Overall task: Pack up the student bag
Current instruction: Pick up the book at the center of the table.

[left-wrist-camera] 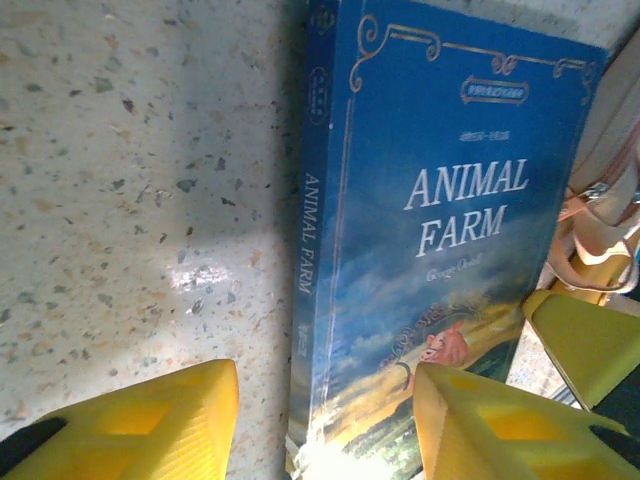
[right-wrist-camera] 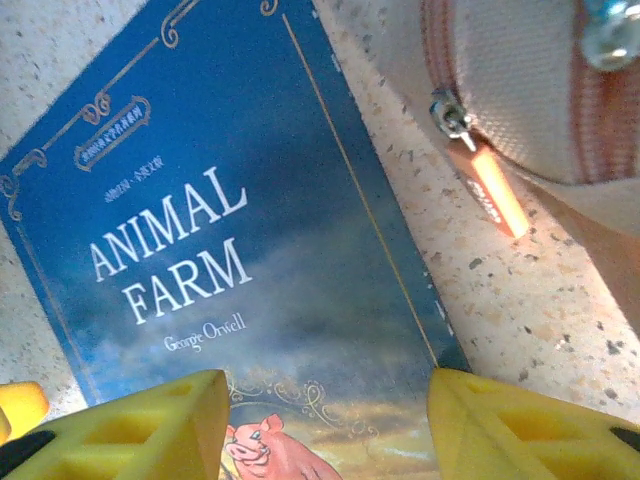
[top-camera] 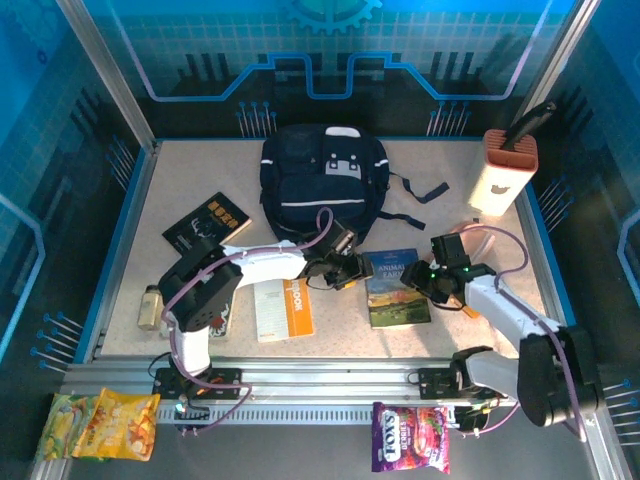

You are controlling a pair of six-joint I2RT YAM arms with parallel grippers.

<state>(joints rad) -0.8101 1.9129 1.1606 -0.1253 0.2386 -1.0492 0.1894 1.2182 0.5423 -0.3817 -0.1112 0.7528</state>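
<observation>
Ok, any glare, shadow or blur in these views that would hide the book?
Left wrist: glare blows out the near bottom edge of the Animal Farm book, and the table has a small hot spot and a shadow band beside the spine. Right wrist: the title is sharp, the zip pouch in the top corner a little soft. Top external: even light, small print on the cover unreadable.

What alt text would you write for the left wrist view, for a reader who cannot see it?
A blue paperback, Animal Farm, lies flat on a speckled table. The left hand's yellow fingers stand apart at the bottom, one either side of the book's spine.
</observation>
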